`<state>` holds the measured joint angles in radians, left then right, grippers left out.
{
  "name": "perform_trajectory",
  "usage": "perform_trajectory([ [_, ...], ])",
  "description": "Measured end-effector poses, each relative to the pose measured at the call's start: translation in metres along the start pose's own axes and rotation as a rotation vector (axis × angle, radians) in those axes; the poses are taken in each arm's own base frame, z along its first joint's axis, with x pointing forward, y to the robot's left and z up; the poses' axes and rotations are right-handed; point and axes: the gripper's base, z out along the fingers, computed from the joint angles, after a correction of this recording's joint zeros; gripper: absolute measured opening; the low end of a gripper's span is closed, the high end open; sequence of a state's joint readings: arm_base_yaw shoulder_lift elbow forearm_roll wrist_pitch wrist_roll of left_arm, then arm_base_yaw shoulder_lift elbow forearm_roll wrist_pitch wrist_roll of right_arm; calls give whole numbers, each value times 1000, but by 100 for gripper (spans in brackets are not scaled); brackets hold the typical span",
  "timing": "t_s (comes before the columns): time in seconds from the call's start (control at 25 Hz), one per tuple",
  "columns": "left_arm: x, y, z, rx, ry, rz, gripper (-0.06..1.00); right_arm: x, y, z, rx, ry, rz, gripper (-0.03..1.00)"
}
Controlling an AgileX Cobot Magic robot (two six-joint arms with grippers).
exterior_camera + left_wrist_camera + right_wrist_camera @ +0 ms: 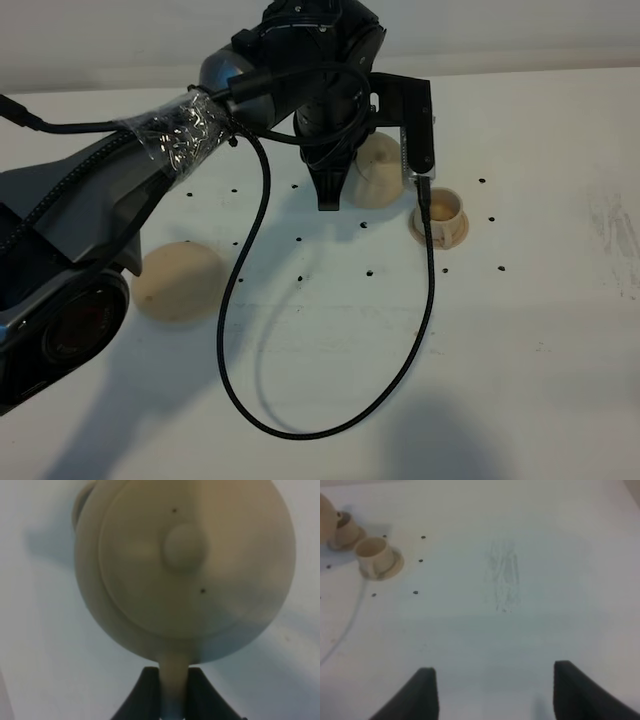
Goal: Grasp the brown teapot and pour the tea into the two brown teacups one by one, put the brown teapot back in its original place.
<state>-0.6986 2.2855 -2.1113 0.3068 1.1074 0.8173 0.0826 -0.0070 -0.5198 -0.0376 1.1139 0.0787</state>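
Observation:
The brown teapot (378, 168) hangs just above the table at the back middle, and my left gripper (332, 188) is shut on its loop handle. In the left wrist view the teapot (185, 565) fills the frame with its knobbed lid facing the camera, and the handle sits pinched in the left gripper (174, 687). One teacup (442, 206) stands on its saucer just right of the pot. The right wrist view shows that teacup (374, 555) and a second teacup (342, 530), over which the teapot (325, 507) is held close. The round coaster (178, 280) lies bare at the left. My right gripper (495, 695) is open over bare table.
A black cable (300, 430) loops from the left arm across the middle of the white table (520, 380). Small black dots are scattered around the cups. A faint scuff mark (504, 577) lies on the right side.

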Motion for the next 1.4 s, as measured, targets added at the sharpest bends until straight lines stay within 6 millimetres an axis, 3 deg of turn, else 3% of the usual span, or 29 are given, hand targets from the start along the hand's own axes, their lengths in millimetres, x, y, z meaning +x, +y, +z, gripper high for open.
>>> perform_trajectory([
  [0.76, -15, -5, 1, -53, -16, 47, 1, 0, 0, 0, 0, 0, 0, 49],
  [1.04, -20, -10, 14, -54, 20, 83, 1, 0, 0, 0, 0, 0, 0, 49],
  [1.4, -19, -8, 14, -78, 44, 101, 1, 0, 0, 0, 0, 0, 0, 49],
])
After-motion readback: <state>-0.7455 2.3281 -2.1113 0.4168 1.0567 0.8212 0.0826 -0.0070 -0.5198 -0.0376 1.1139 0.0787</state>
